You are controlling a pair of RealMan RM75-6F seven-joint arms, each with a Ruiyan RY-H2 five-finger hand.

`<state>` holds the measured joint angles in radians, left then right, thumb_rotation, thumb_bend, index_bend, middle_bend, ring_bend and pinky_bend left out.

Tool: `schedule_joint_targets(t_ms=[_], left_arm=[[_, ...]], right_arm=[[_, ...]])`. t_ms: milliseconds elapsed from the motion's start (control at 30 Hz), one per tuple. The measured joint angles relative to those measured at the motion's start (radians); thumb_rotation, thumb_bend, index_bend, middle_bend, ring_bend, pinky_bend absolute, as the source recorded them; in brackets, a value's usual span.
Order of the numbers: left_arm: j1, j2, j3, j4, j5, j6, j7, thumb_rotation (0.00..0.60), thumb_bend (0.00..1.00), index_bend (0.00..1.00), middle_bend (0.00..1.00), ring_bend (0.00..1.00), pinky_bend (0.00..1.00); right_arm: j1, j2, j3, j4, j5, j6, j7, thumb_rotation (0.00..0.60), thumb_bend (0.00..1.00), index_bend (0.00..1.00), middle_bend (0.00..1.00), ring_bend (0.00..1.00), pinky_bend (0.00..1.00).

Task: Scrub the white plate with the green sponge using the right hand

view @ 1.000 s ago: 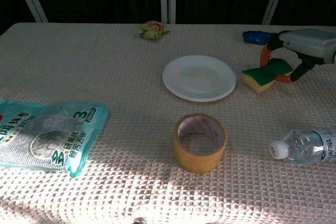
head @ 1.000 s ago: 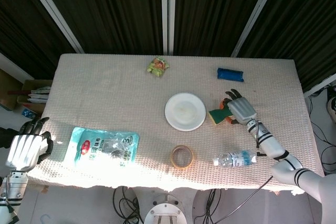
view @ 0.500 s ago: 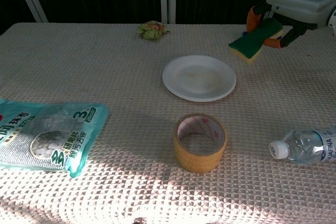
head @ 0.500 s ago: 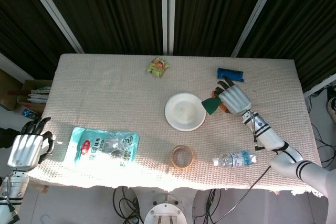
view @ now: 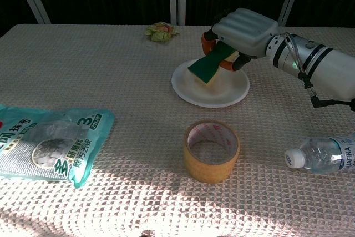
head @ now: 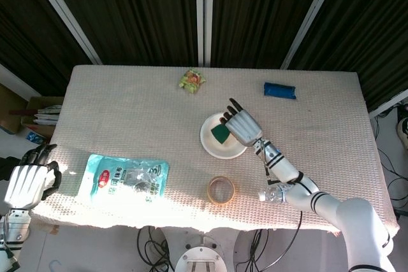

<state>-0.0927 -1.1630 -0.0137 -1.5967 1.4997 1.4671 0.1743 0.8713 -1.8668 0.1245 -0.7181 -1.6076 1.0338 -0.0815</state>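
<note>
Chest view: right hand (view: 242, 30) hides plate's (view: 191, 94) far rim.

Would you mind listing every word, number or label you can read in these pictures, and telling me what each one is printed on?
"3." in dark print on the teal packet, chest view.
Large dark Chinese characters on that packet: present, too blurred to read surely.
Small print on the packet: unreadable.
Water bottle label: letters ending "...NA", the rest cut off at the frame edge.
Tape roll inner core: faint red marks, unreadable.
Blue packet: no legible text.
</note>
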Motion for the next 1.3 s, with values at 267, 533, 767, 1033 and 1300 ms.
schedule_joint_targets(t_ms=[267, 533, 767, 1033, 1300], left_arm=[[0.005, -0.014, 0.004, 0.025, 0.002, 0.001, -0.025, 0.600, 0.05, 0.23, 0.14, 0.11, 0.17], [0.007, -0.024, 0.005, 0.046, 0.010, 0.008, -0.037, 0.600, 0.05, 0.23, 0.14, 0.11, 0.17], [0.011, -0.027, 0.007, 0.052, 0.020, 0.018, -0.040, 0.600, 0.05, 0.23, 0.14, 0.11, 0.17], [0.008, -0.036, 0.009, 0.058, 0.015, 0.003, -0.045, 0.600, 0.05, 0.23, 0.14, 0.11, 0.17], [0.003, -0.028, 0.004, 0.051, 0.010, -0.003, -0.035, 0.600, 0.05, 0.23, 0.14, 0.11, 0.17]], right_arm=[[-0.003, -0.110, -0.038, 0.196, -0.006, 0.003, -0.047, 0.600, 0.43, 0.80, 0.48, 0.26, 0.12], [-0.020, -0.136, -0.045, 0.292, 0.014, 0.028, -0.060, 0.600, 0.43, 0.81, 0.48, 0.26, 0.11], [-0.027, -0.106, -0.023, 0.226, 0.032, 0.092, -0.045, 0.600, 0.43, 0.81, 0.49, 0.26, 0.11], [-0.044, -0.080, -0.059, 0.160, 0.033, 0.017, -0.098, 0.600, 0.43, 0.81, 0.49, 0.27, 0.11], [0.010, -0.167, -0.004, 0.229, 0.069, 0.000, -0.074, 0.600, 0.44, 0.81, 0.49, 0.28, 0.09]])
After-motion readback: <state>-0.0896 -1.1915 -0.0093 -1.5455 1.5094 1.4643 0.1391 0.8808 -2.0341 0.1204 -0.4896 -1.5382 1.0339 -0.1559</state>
